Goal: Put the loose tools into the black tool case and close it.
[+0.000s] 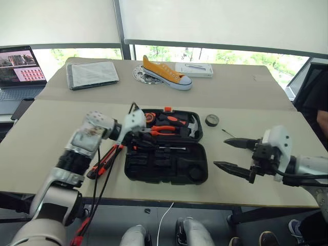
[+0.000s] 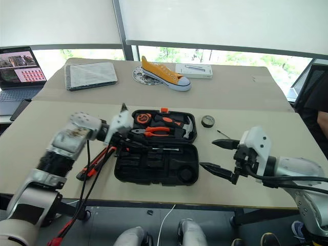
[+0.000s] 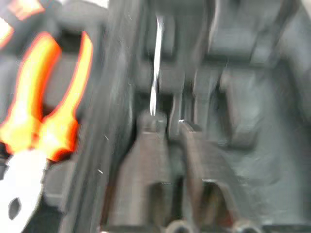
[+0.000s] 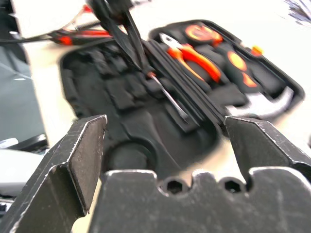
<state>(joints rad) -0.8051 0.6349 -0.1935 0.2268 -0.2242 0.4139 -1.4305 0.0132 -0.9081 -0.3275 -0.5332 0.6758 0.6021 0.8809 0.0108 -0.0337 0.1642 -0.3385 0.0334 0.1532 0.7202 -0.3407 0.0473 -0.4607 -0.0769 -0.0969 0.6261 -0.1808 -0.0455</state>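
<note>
A beige table (image 1: 246,97) stands under wide windows with the blinds half down, and a laptop (image 1: 20,69) sits at its far left edge.

From the head camera, the black tool case (image 1: 166,164) lies open in the middle of the table, and everything else is placed from it. Inside its far half sit orange-handled pliers (image 1: 164,130) and a hammer (image 1: 192,128). A steel-shaft screwdriver (image 1: 171,148) lies in a recess of the near half, close to the hinge. The left gripper (image 1: 137,141) reaches over the case's left end, just beside that screwdriver's handle; its fingers look close together, and whether they grip it cannot be told. Left of the case, loose orange-and-black tools (image 1: 105,161) lie on the table. The small black tape roll (image 1: 212,120) lies just beyond the case's far right corner. The right gripper (image 1: 233,154) hovers right of the case, spread wide and empty. Beyond the case lie a grey folder (image 1: 92,74) and a yellow shoe (image 1: 166,73).

The left wrist camera shows its fingers (image 3: 150,160) nearly together above the case's dark recesses, at the end of the steel shaft.

The right wrist camera shows its fingers (image 4: 77,155) wide apart, with the open case beyond.
</note>
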